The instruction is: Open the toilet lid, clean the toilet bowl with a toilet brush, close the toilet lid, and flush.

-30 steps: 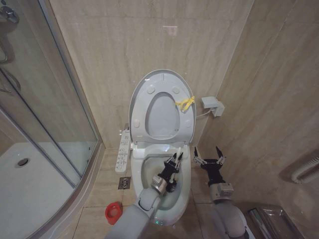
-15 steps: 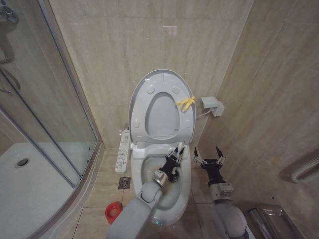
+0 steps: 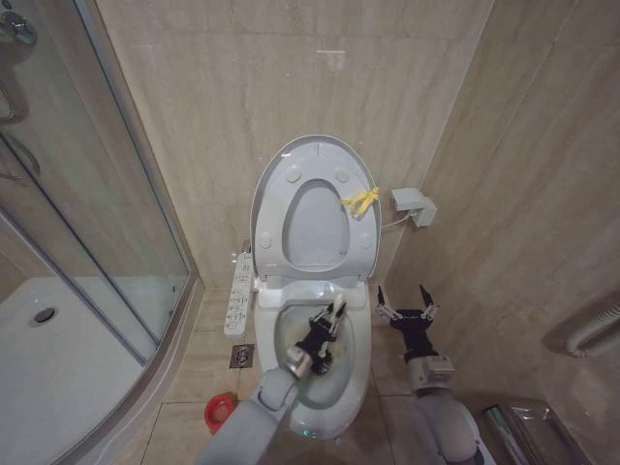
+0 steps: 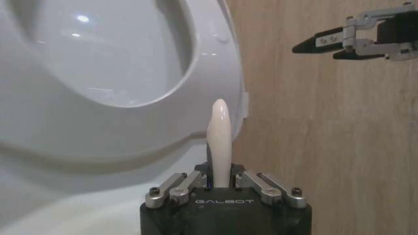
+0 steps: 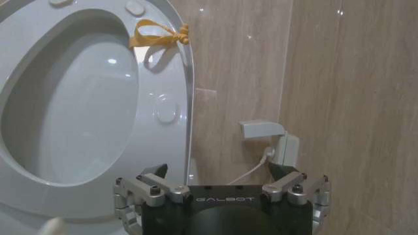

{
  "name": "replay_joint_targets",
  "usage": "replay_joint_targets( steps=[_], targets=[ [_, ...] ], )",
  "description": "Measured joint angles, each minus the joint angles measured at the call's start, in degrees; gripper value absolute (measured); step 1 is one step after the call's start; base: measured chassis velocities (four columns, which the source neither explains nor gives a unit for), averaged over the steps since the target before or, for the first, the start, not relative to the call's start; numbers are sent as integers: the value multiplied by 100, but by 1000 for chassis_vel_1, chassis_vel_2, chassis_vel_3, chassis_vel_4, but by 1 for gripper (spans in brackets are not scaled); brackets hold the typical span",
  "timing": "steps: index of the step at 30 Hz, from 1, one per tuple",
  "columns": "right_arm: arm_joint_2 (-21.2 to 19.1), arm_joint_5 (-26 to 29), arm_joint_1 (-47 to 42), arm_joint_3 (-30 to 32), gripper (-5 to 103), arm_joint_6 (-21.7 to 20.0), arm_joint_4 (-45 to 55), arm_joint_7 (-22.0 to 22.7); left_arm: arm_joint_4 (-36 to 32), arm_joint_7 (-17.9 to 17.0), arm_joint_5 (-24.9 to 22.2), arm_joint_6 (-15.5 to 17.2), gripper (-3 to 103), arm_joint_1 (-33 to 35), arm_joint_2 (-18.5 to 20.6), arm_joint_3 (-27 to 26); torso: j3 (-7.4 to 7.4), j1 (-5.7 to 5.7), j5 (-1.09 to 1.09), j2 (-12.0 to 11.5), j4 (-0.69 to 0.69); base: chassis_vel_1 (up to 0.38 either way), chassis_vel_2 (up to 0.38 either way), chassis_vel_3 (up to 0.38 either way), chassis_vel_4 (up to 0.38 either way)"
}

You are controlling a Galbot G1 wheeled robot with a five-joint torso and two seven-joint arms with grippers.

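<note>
The toilet lid [image 3: 316, 148] stands raised against the wall with the seat ring [image 3: 277, 215] folded up in front of it and a yellow tie [image 3: 360, 201] at its edge. Below it the toilet bowl [image 3: 359, 356] lies uncovered. My left gripper [image 3: 324, 327] reaches into the bowl, shut on the white handle [image 4: 219, 139] of the toilet brush, whose dark head [image 3: 323, 365] is down inside the basin. My right gripper [image 3: 403, 296] hovers open beside the bowl's right side, above the floor, with nothing between its fingers. It also appears far off in the left wrist view [image 4: 356, 40].
A red holder cup [image 3: 221, 412] stands on the floor left of the toilet, near a floor drain [image 3: 242, 356]. A control panel [image 3: 238, 291] hangs at the bowl's left. The glass shower enclosure [image 3: 87, 213] fills the left; a wall box [image 3: 412, 205] and a metal bin [image 3: 528, 431] are on the right.
My left gripper with the brush has shifted left and back toward me inside the bowl. The right gripper has stayed still.
</note>
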Motion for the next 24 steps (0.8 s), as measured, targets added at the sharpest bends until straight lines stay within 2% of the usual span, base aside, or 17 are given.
replay_joint_targets(
  steps=[8, 10, 13, 17, 24],
  targets=[
    [0, 0, 0, 0, 100, 0, 0, 0, -764, -55, 44, 54, 19, 870, 402, -411, 0, 0, 1, 0, 0, 0, 0, 0, 0],
    [0, 0, 0, 0, 100, 0, 0, 0, -990, -69, 125, 12, 19, 1239, 498, -538, 0, 0, 1, 0, 1, 0, 0, 0, 0],
    [0, 0, 0, 0, 100, 0, 0, 0, -1085, -22, 148, -60, 19, 1448, 573, -613, 0, -1, 1, 0, 2, 0, 0, 0, 0],
    [0, 0, 0, 0, 100, 0, 0, 0, -1022, 288, 208, -205, 19, 1360, 535, -746, 0, 0, 1, 0, 0, 0, 0, 0, 0],
    [0, 0, 0, 0, 100, 0, 0, 0, -1171, 169, 236, -117, 19, 894, 266, -581, 0, 0, 1, 0, -2, 0, 0, 0, 0]
  ],
)
